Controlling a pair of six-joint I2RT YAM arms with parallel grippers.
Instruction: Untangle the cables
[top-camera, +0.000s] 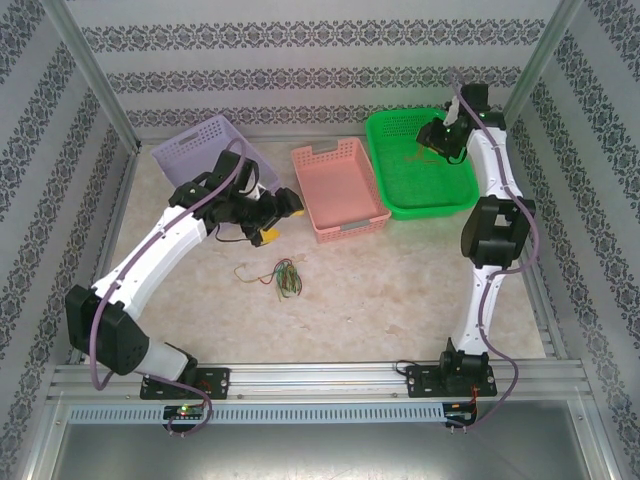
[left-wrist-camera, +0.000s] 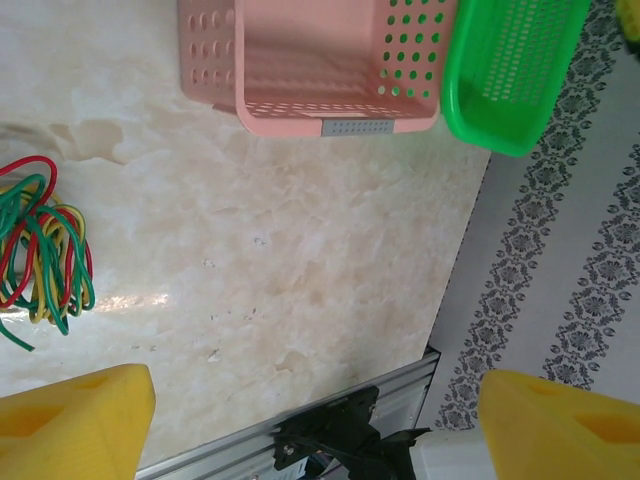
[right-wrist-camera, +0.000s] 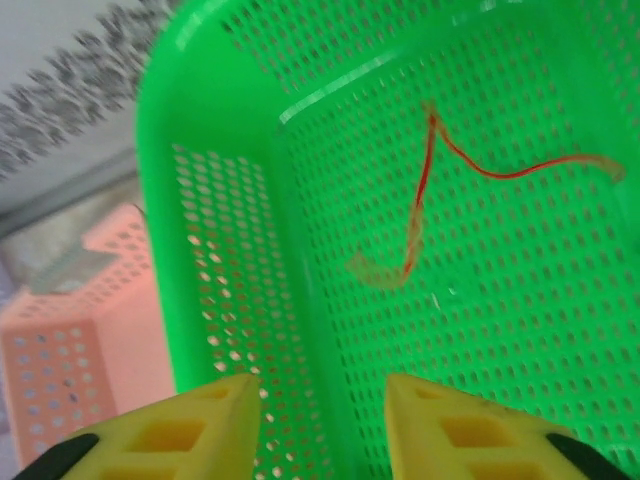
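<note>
Three perforated plastic baskets are seen along the upper part of the overhead view, set on a pale, marble-patterned table (top-camera: 400, 290). A lilac basket (top-camera: 200, 140) is set askew at upper left, a rectangular pink basket (top-camera: 338, 190) with round holes stands at centre, and a green basket (top-camera: 420, 190) of fine mesh stands at upper right. The cables (top-camera: 280, 277) are found as one loose tangle of thin, glossy wires lying on the table below and left of centre, well apart from the baskets. Green, yellow and red strands can be made out, looped over one another, but their number cannot be counted. One single red wire (right-wrist-camera: 430, 190), thin and kinked, is laid on the floor of the green basket. Two grippers with blocky yellow fingers are shown. The left gripper (left-wrist-camera: 320, 430) is spread wide across the bottom of its wrist view, with nothing held between its fingers. The right gripper (right-wrist-camera: 320, 430) is held above the green basket, its fingers parted by a moderate gap and nothing gripped.
</note>
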